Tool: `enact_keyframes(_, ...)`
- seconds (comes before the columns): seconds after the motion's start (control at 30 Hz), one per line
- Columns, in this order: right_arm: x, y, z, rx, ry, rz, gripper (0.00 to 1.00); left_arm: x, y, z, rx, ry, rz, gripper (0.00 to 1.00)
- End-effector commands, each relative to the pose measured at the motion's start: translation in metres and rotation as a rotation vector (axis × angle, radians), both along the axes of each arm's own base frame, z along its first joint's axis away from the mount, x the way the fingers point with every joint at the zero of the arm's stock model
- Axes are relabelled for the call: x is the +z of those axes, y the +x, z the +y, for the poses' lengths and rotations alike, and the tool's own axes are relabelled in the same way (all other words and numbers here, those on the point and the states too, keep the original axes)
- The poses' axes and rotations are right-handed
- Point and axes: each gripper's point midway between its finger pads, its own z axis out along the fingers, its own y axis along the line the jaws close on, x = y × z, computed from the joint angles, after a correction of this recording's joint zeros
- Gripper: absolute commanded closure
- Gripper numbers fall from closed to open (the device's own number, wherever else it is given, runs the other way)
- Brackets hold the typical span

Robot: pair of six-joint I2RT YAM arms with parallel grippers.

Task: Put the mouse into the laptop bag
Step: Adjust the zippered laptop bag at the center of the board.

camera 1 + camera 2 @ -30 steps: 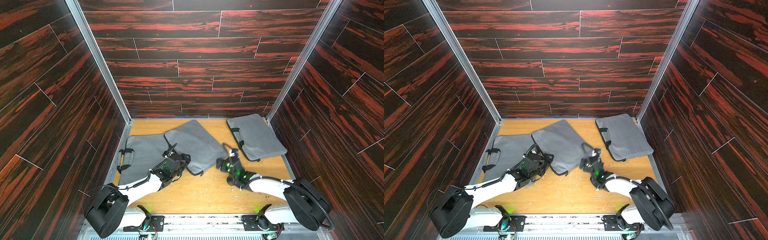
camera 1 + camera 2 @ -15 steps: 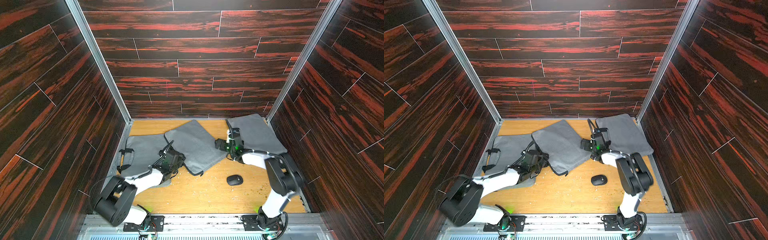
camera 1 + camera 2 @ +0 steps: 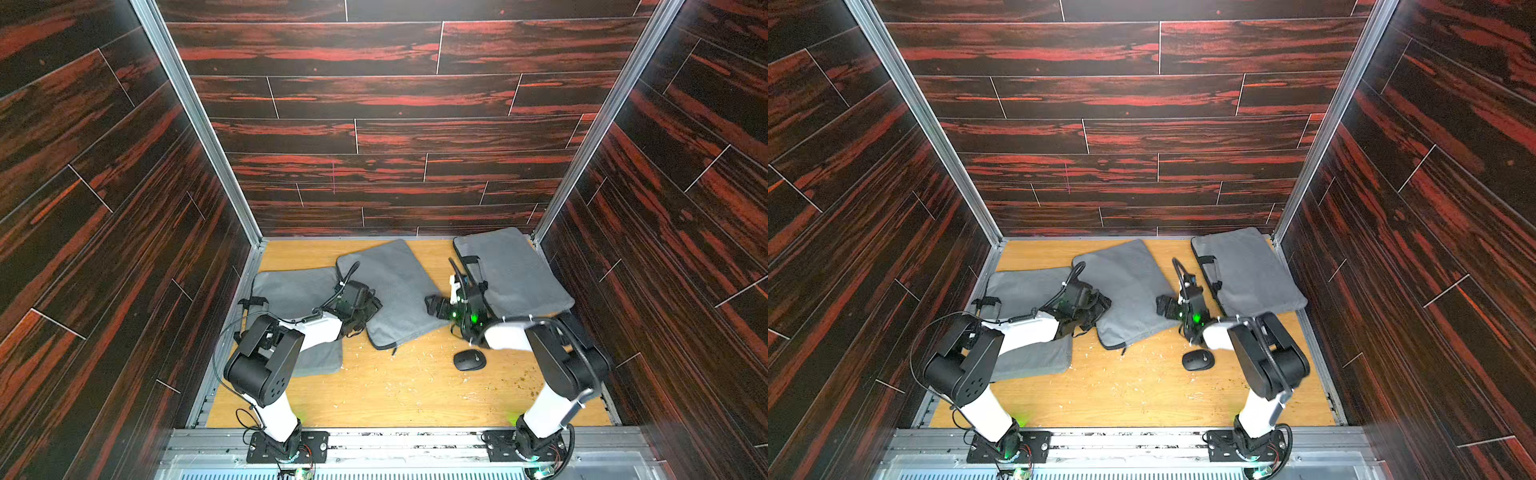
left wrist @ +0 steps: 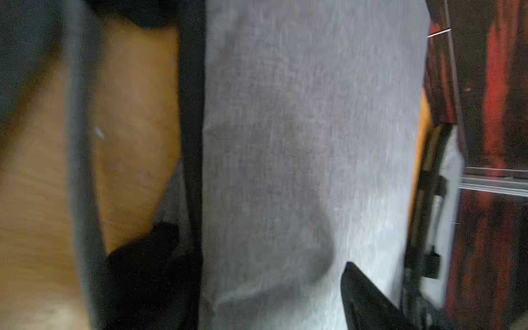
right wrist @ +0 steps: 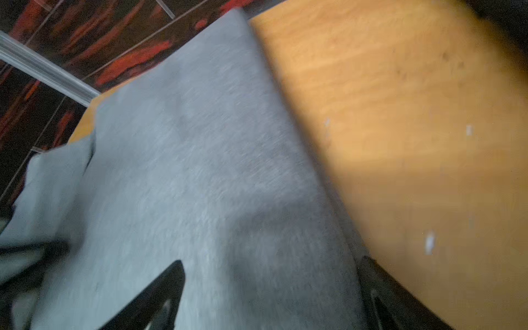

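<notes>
The mouse (image 3: 469, 359) is sitting right side up on the bare wooden counter (image 3: 395, 395), lying free. It's just on the near side of the middle bag (image 3: 395, 286), off toward that bag's right corner and not touching it.

A bit further back, the right claw (image 3: 434, 305) is hovering at the middle bag's right edge. In the wrist view its fingers (image 5: 154, 297) are standing wide apart, with grey fabric and the bag's edge between them, not pinching anything as far as I can see.

The left claw (image 3: 370, 305) is hanging at the same bag's left edge and is also looking wide. One finger (image 4: 363, 297) is showing sharp against the fabric, while the other side is just a dark blur.

The middle bag itself is lying flat, turned at an angle. The left bag (image 3: 291, 291) is lying beside it, and the two are touching or overlapping where they meet. The right bag (image 3: 511, 270) is lying apart from the middle bag on its right, handles facing it, reaching back to the far corner. Can't tell whether any zipper is open.
</notes>
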Motion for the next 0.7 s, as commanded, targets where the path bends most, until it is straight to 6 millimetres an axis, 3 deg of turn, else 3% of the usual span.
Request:
enact_keyframes(0.0,-0.014,-0.058,0.039,0.146,0.096,0.121,0.06,0.019,-0.003,-0.006,-0.058,0.063,-0.017,0.23)
enact_keyframes(0.2,-0.013,-0.079,0.047,0.153,0.088,0.121,0.06,0.028,-0.013,0.035,0.066,0.194,-0.033,0.19)
enact_keyframes(0.43,-0.016,-0.089,0.054,0.158,0.087,0.131,0.04,0.056,-0.016,0.067,0.06,0.411,-0.072,0.13)
enact_keyframes(0.67,-0.014,-0.1,0.061,0.126,0.018,0.12,0.04,0.036,-0.001,0.048,-0.034,0.409,-0.037,0.13)
